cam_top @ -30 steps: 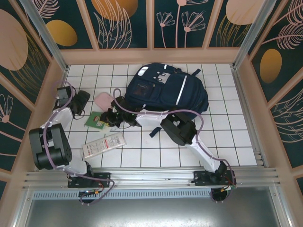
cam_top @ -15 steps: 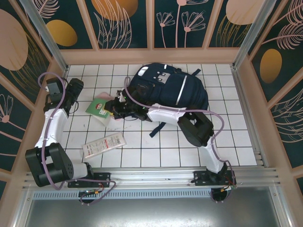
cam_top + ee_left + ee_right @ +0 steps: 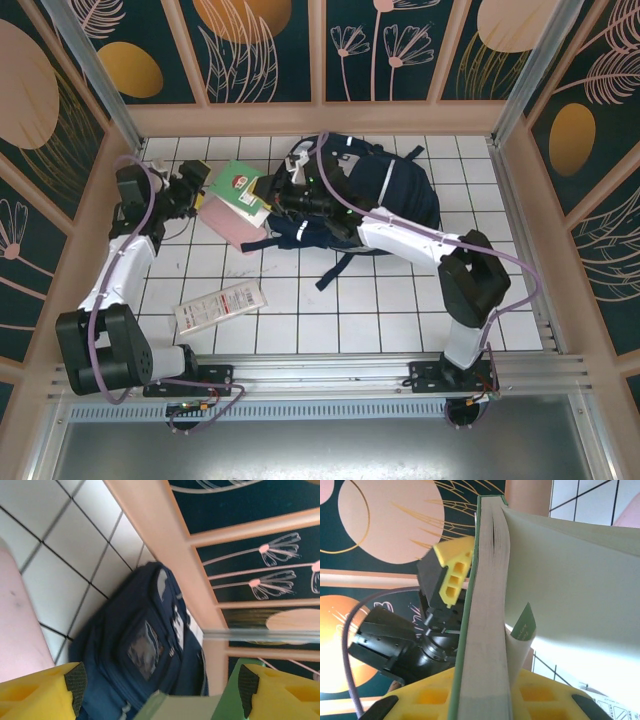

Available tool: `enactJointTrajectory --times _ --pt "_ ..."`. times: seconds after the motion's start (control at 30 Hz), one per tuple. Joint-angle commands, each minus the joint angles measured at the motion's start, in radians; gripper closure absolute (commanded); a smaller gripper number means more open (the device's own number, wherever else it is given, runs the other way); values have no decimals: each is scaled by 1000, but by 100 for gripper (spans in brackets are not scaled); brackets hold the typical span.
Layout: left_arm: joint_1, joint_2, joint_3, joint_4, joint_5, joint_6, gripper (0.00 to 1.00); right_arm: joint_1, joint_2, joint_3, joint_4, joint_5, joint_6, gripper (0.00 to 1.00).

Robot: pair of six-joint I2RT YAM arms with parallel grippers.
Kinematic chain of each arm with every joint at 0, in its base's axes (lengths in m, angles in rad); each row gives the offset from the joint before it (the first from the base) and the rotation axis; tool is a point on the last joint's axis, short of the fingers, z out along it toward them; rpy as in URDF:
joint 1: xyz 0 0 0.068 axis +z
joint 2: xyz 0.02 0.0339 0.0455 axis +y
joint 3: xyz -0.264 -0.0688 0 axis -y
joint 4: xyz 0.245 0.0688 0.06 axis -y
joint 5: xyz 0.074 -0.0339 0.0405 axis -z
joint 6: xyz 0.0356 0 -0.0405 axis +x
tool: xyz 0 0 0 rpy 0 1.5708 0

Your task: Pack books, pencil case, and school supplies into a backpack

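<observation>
I looked onto a white-tiled surface [image 3: 330,310] boxed in by dark teal wall panels [image 3: 270,50] with floral prints. The navy backpack [image 3: 385,190] lay at upper centre, its lower left edge hidden behind my right arm. My right claw [image 3: 485,695] was clamped on the green book [image 3: 238,184], just left of the backpack, and my left claw [image 3: 160,680] stood wide beside it. A pink flat thing [image 3: 230,225] lay half covered below the book. The packet [image 3: 220,307] sat at lower left, its print unreadable.
</observation>
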Motion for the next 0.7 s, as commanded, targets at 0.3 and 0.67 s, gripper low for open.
enactJointTrajectory --times 0.3,0.67 --pt "-50 -36 -95 278 124 -251 23 -32 -72 -60 87 20 13 78" --pt "-84 -29 -133 344 107 -304 25 -41 -52 -85 176 3 81 78"
